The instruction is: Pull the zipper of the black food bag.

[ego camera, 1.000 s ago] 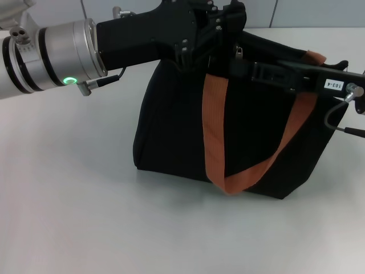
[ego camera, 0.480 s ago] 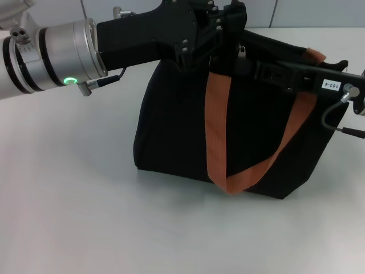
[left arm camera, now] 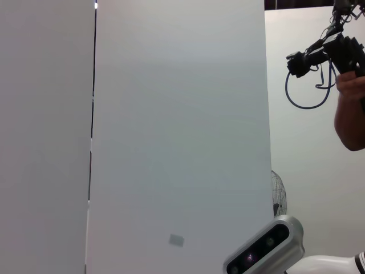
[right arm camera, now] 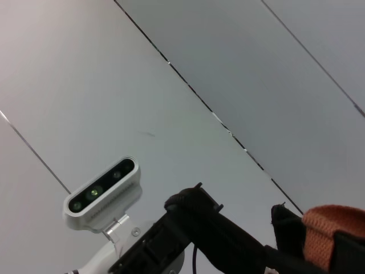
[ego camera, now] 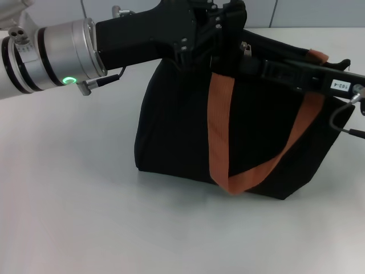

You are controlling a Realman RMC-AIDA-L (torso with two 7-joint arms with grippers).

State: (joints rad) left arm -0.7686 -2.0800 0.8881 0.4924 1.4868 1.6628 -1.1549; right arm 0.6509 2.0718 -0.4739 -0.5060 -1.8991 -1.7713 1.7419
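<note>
Zipper (ego camera: 246, 49) sits between both claws at the bag's (ego camera: 171, 131) top edge; grips hidden

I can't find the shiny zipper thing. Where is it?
In the head view, the zipper sits on the top edge of the black food bag, between the left gripper and the right gripper, above the orange strap.

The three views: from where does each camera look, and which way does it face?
Head view: looks down from the head at the black food bag on the table; both arms reach its top.
Left wrist view: faces away toward wall panels; no jaws visible.
Right wrist view: faces up at wall; shares the orange strap with the head view.
</note>
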